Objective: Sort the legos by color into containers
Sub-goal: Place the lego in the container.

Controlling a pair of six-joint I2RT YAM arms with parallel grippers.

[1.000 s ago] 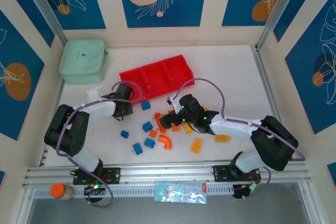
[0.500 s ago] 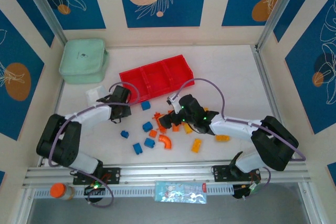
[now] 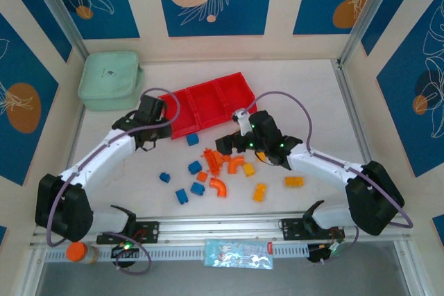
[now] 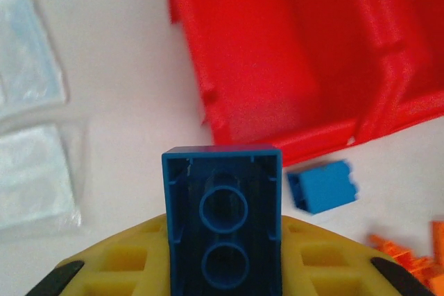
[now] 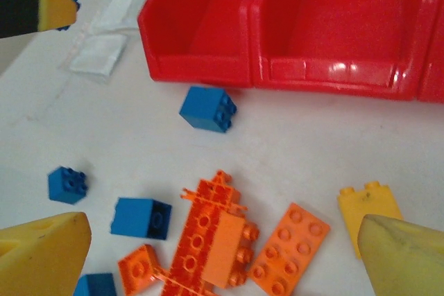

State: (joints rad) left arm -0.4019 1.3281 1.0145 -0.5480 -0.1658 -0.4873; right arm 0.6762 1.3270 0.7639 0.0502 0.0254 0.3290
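My left gripper [image 3: 154, 132] is shut on a blue lego [image 4: 222, 192], held underside up just off the left end of the red containers [image 3: 208, 102]. The left compartment [image 4: 291, 67] lies close ahead of it, holding nothing. Another blue lego [image 3: 192, 139] lies on the table by the tray's front wall [image 5: 326, 25]. My right gripper [image 3: 232, 145] hangs open above an orange lego cluster [image 5: 215, 240], with an orange plate [image 5: 288, 247] and a yellow lego [image 5: 368, 206] beside it. Several blue, orange and yellow-orange legos are scattered nearer the arms, among them an orange arch [image 3: 219, 186].
A mint green pouch [image 3: 109, 80] sits at the back left. Flat white packets in clear plastic lie on the table left of the tray. An orange-capped bottle [image 3: 76, 251] and a packet [image 3: 238, 253] rest on the near rail.
My left arm has stretched away from its base and carried the blue lego up to the tray's left end. My right gripper has shifted slightly back and right, staying open.
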